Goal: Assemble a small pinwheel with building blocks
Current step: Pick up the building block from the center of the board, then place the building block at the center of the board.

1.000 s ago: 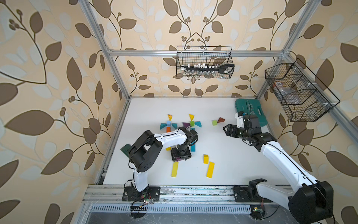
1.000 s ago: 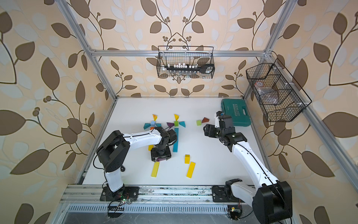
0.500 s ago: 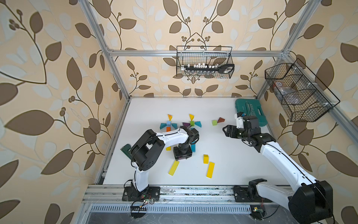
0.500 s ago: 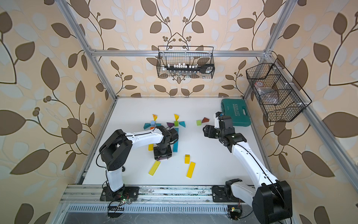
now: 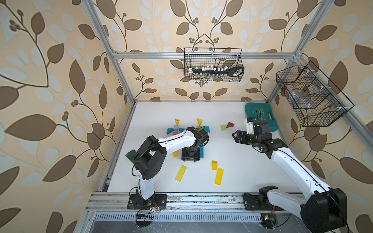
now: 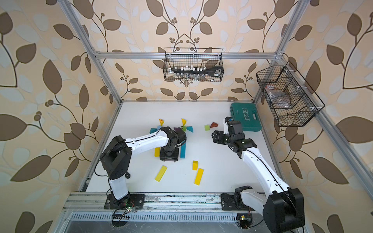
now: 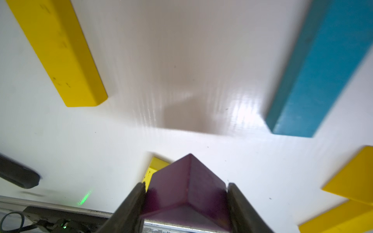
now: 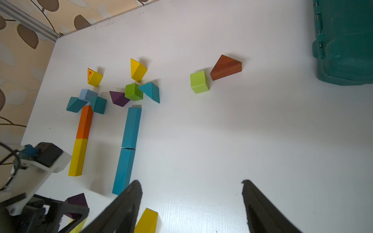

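Observation:
My left gripper is shut on a purple wedge, just above the table between a yellow bar and a blue bar. In both top views it hangs over the front ends of two block rows. One row has an orange bar under a light-blue cube. The other has blue bars under a green cube. My right gripper is open and empty, and in a top view it hovers right of the rows.
A loose green cube and a brown wedge lie near the back right. Yellow bars and a short yellow block lie near the front. The teal tool case sits in the back right corner.
The left jaws have narrowed onto the purple wedge and the gripper has shifted slightly toward the back. The front yellow bar has swung from straight to slanted. The right arm has not moved.

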You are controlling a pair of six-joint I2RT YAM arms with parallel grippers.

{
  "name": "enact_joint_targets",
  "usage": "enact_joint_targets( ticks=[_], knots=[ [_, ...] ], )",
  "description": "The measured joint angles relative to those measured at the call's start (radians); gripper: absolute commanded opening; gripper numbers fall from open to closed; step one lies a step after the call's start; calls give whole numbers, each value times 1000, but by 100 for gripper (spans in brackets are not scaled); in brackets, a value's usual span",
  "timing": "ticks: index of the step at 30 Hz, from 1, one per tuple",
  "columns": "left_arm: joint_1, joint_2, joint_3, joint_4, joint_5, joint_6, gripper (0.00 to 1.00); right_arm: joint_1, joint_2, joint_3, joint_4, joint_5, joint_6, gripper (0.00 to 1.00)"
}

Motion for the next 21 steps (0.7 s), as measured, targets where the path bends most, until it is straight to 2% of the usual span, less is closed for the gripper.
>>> enact_joint_targets(
  ticks=[5, 8, 14, 18, 21],
  knots=[
    [0, 0, 140, -8, 15, 126, 40, -26, -10, 0, -41, 30, 16, 79],
    [0, 50, 277, -16, 35, 221, 39, -80, -26, 0, -76, 48, 49, 78],
    [0, 298, 643, -16, 70, 433, 36, -230, -80, -6, -117, 35, 116, 78],
    [0, 507, 899, -72, 93, 540, 36, -274, -105, -46, -120, 6, 140, 78],
    [0, 597, 965, -96, 113, 595, 36, -283, -115, -85, -129, -8, 152, 78]
  ],
)
